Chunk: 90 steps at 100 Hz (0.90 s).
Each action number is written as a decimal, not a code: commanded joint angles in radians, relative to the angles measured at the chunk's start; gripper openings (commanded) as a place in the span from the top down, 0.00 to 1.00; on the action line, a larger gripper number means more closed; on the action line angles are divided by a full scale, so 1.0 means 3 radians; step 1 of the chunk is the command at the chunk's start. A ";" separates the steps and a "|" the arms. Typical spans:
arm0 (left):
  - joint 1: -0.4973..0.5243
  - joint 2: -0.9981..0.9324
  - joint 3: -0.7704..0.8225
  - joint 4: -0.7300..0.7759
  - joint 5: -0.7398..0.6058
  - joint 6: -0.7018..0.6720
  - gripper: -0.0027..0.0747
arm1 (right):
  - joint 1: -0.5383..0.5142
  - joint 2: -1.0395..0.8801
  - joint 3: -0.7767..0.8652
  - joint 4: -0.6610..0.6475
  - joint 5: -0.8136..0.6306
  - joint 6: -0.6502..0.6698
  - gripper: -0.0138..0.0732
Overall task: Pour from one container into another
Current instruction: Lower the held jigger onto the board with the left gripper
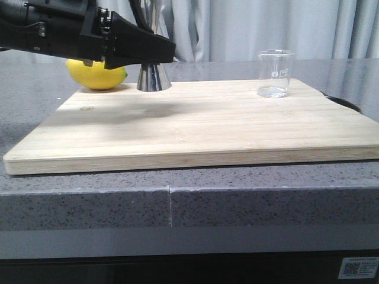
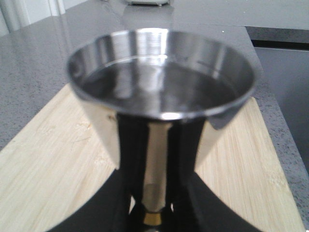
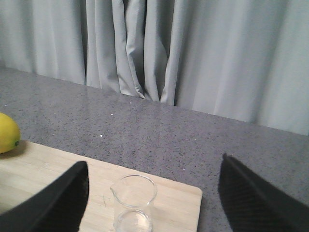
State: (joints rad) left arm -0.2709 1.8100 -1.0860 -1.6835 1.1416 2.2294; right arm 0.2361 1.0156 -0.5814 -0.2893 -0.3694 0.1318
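The steel jigger [image 1: 154, 77] is held in the air over the left part of the wooden cutting board [image 1: 195, 127]. My left gripper [image 1: 155, 50] reaches in from the left and is shut on its narrow waist. In the left wrist view the jigger's upper cup [image 2: 161, 92] fills the picture, with both black fingers of the left gripper [image 2: 153, 203] pressed beside the gold band. The clear glass beaker [image 1: 275, 74] stands upright at the board's back right and looks nearly empty. My right gripper [image 3: 154, 164] is wide open and level, back from the beaker [image 3: 133, 203], touching nothing. It is out of the front view.
A yellow lemon [image 1: 98, 74] lies just left of the jigger at the board's back left corner, and shows in the right wrist view as the lemon [image 3: 7, 133]. Grey stone counter [image 1: 177, 204] surrounds the board. Grey curtains [image 3: 193, 53] hang behind.
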 commanded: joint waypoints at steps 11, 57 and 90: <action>0.0006 -0.0076 -0.0161 -0.0336 0.0200 0.0059 0.99 | -0.0027 -0.0069 -0.0078 0.0000 -0.0236 0.0007 0.26; 0.0006 -0.0002 -0.0262 -0.0314 0.0146 0.0054 0.99 | -0.0027 -0.0069 -0.0078 0.0000 -0.0236 0.0007 0.26; 0.0006 -0.0002 -0.0262 -0.0244 0.0120 0.0019 0.99 | -0.0027 -0.0069 -0.0078 0.0000 -0.0236 0.0040 0.26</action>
State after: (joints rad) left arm -0.2709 1.8552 -1.1356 -1.6973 1.1210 2.2462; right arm 0.2361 1.0156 -0.5814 -0.2893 -0.3678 0.1362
